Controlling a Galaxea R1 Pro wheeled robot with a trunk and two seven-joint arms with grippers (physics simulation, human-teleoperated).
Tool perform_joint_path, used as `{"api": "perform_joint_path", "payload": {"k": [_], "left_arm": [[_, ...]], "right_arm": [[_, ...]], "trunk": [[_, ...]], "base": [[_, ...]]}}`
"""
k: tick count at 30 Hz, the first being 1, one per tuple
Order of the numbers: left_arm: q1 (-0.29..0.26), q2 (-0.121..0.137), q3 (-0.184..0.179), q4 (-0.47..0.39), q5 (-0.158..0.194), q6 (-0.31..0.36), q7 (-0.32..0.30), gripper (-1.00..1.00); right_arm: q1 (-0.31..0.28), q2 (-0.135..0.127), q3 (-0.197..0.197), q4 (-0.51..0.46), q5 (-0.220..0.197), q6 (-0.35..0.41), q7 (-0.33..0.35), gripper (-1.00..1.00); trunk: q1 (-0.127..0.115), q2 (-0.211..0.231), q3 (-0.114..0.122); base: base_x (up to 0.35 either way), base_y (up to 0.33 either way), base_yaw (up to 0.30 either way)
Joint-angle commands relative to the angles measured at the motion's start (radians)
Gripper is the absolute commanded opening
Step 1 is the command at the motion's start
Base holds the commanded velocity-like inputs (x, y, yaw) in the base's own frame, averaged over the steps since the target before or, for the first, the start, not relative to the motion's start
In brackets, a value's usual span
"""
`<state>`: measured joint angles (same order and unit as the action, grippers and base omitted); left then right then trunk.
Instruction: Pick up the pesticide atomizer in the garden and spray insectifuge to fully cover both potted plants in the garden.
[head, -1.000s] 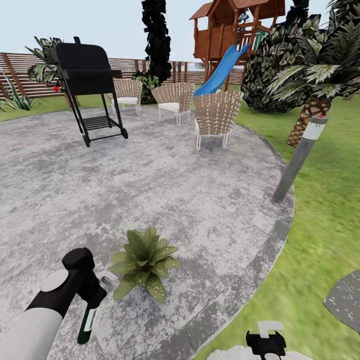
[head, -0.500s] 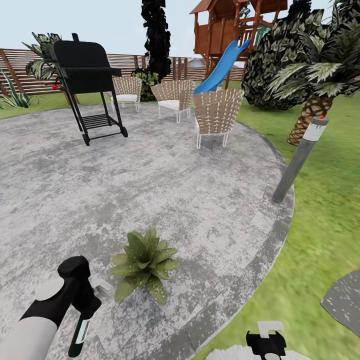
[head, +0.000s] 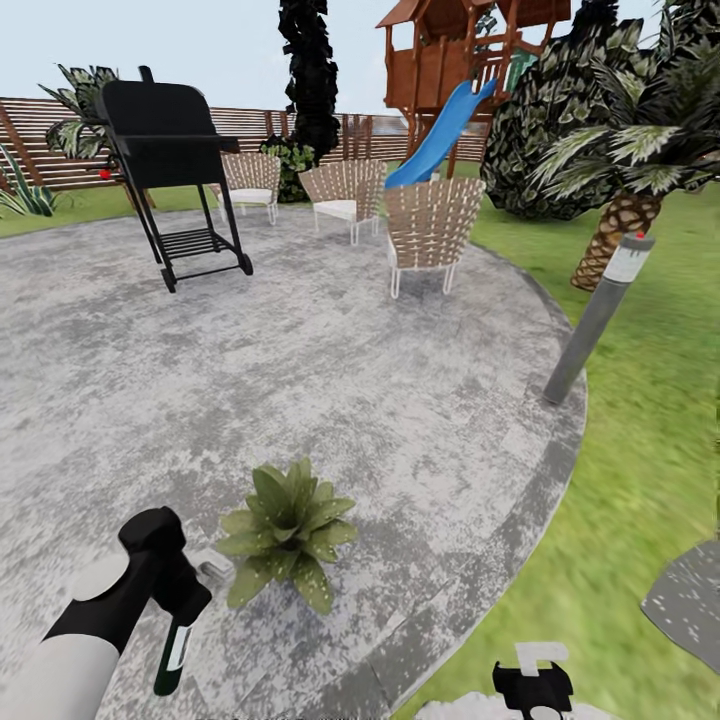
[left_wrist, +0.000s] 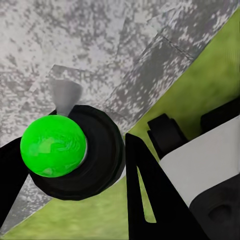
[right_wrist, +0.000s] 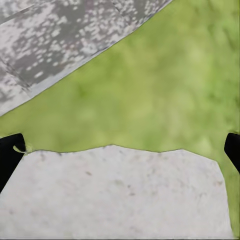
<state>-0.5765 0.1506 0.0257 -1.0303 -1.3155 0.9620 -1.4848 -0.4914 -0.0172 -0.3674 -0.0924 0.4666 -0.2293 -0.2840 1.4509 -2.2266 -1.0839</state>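
Note:
The pesticide atomizer (head: 174, 652), a slim dark bottle with a white label, hangs nozzle-up from my left gripper (head: 172, 612), which is shut on it just left of a potted plant (head: 286, 531). That plant is a low rosette of speckled olive leaves on the grey patio (head: 330, 380). In the left wrist view the atomizer (left_wrist: 97, 155) is seen end-on with a bright green round tip, held between the black fingers (left_wrist: 145, 195) of the left gripper (left_wrist: 75, 175). My right gripper (head: 534, 684) sits low over the lawn; in its wrist view the right gripper (right_wrist: 120, 152) is open and holds nothing.
A grey bollard lamp (head: 596, 318) stands at the patio's right edge. A black grill (head: 168, 150) and wicker chairs (head: 432, 228) are at the far side, with a playset slide (head: 440, 135) and a palm (head: 625, 215) beyond. A stepping stone (head: 690, 600) lies in the grass.
My left gripper, still holding the atomizer, dipped slightly down and away from the plant, then came back towards it. The view shifted a little.

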Motion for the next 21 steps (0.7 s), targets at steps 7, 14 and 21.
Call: {"api": "perform_joint_path", "payload": {"k": [7, 14, 21], "left_arm": [[0.0, 0.0, 0.004, -0.005, -0.009, 0.012, -0.009, -1.0], [0.0, 0.0, 0.004, -0.004, -0.008, 0.011, -0.009, -1.0], [0.001, 0.001, 0.0, 0.012, -0.006, 0.008, -0.015, -1.0]], "right_arm": [[-0.001, 0.0, -0.008, 0.002, 0.01, -0.004, -0.003, 1.0], [-0.001, -0.001, -0.008, 0.002, 0.01, -0.004, -0.003, 1.0], [-0.001, -0.001, -0.008, 0.002, 0.01, -0.004, -0.003, 1.0]], "trunk": [[0.0, 0.0, 0.001], [0.0, 0.0, 0.002], [0.0, 0.0, 0.002]], "base": [[-0.206, 0.205, -0.246], [-0.046, 0.291, -0.175], [0.0, 0.272, -0.086]]}}
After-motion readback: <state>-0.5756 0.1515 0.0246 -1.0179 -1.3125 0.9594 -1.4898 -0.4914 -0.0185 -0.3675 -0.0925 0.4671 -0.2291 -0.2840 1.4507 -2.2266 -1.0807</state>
